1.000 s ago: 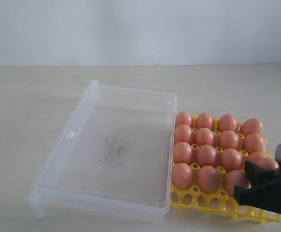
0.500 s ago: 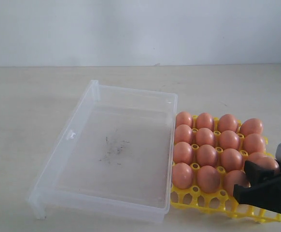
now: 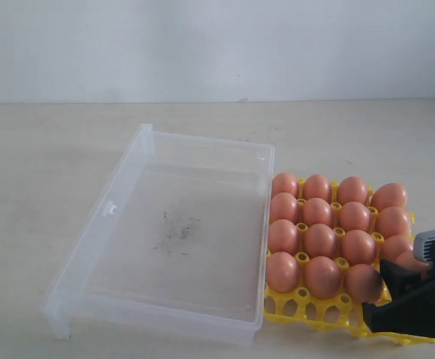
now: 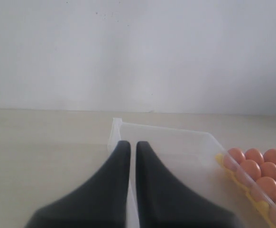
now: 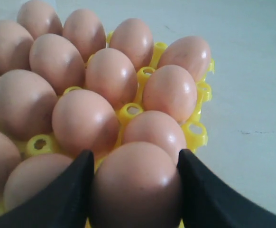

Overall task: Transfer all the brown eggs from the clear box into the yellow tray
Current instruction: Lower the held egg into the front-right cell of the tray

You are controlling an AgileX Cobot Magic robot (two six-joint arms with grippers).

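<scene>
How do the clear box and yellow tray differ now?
The clear box is transparent and smooth-walled; the yellow tray is opaque open lattice. The clear box holds only dark specks; the yellow tray's visible cells hold brown eggs. The box looks larger than the tray. Both sit side by side on the table.

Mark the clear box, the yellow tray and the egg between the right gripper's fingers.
clear box (image 3: 202,247), exterior view, bare floor.
yellow tray (image 3: 315,310), exterior view, front lattice edge.
gripped brown egg (image 5: 135,185), right wrist view, its middle.

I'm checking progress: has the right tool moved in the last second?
Yes. In the exterior view the right tool has dropped slightly toward the tray's near edge, uncovering more of a front-row egg.
</scene>
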